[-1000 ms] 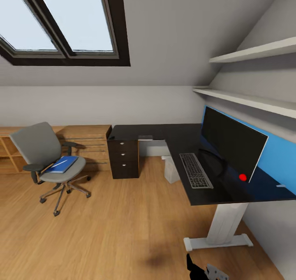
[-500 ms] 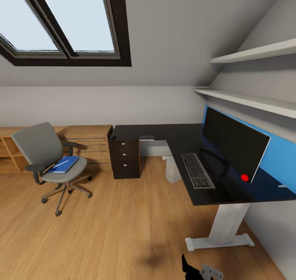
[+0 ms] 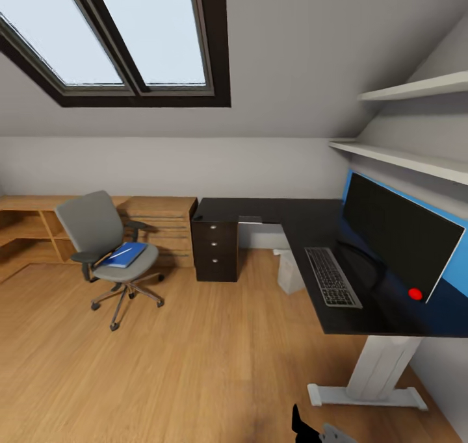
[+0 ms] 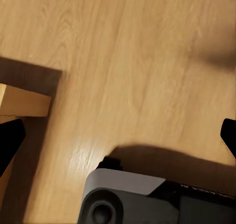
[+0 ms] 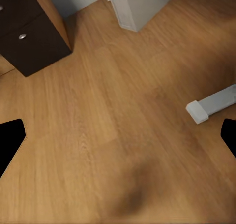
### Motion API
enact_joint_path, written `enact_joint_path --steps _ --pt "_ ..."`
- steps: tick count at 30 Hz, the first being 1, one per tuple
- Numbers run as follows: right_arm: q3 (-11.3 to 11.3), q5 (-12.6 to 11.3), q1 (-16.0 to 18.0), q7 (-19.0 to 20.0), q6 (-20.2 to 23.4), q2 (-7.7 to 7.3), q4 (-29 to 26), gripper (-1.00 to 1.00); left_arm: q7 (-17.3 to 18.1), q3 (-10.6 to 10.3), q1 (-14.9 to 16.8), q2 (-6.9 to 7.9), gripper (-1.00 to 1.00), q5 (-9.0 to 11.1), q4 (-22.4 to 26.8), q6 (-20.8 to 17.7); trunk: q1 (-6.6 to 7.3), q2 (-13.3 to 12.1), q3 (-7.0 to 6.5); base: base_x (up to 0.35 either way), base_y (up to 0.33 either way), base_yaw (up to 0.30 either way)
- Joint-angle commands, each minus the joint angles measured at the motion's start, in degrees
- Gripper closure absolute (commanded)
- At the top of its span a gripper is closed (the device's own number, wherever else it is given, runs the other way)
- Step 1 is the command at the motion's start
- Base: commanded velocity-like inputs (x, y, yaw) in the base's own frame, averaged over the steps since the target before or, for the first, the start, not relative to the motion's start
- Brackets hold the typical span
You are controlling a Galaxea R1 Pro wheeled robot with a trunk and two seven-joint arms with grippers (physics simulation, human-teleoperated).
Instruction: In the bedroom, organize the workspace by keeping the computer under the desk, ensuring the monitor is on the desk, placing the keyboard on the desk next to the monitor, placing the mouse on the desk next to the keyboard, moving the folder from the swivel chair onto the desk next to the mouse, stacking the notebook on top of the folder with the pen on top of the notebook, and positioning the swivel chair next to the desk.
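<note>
Both pincers gape wide and empty over the wooden floor [image 3: 195, 358], well short of the tabletop [image 3: 305, 225].

The left pincer [image 4: 118, 135] and right pincer [image 5: 118, 140] hold nothing. Away from the tabletop, off its drawer end, the folder [image 3: 125, 254] lies on the swivel chair [image 3: 107, 248]. On the tabletop stand the monitor [image 3: 400, 235] and keyboard [image 3: 332, 284]; the computer [image 3: 290, 273] stands beneath.

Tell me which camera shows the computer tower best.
The right wrist view: the computer stands large on the wooden floor, though its upper part is cropped. The head view shows it small and partly hidden beneath the desk, at. The left wrist view shows floor and the robot's base.
</note>
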State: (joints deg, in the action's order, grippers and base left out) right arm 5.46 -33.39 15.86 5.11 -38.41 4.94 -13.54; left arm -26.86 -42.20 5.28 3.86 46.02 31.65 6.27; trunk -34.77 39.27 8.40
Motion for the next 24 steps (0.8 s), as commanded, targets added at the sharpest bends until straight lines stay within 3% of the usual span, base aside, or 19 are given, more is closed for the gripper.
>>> enact_joint_path --steps 1,10,18,24 --pt "0.3 -0.6 0.0 0.3 -0.7 -0.02 0.1 -1.00 -0.3 -0.5 0.1 0.03 -1.00 0.6 0.0 1.0 -0.02 0.1 0.09 0.000 0.000 0.293" --pt "0.4 -0.3 0.0 -0.1 -3.9 -0.01 0.1 -1.00 -0.4 -0.4 0.1 -0.01 -1.00 0.3 -0.1 8.9 -0.02 0.1 0.09 0.013 0.000 0.293" --pt "0.4 -0.2 0.0 -0.8 -4.1 -0.34 0.1 -1.00 -0.5 -0.7 0.1 -0.07 -1.00 0.5 -0.3 9.3 -0.02 0.1 0.03 0.268 0.000 0.276" --pt "0.3 -0.2 0.0 -0.9 -5.0 -0.45 0.1 -1.00 -0.6 -0.7 0.1 -0.08 -1.00 0.6 -0.4 9.2 -0.02 0.1 -0.43 0.319 0.000 0.057"
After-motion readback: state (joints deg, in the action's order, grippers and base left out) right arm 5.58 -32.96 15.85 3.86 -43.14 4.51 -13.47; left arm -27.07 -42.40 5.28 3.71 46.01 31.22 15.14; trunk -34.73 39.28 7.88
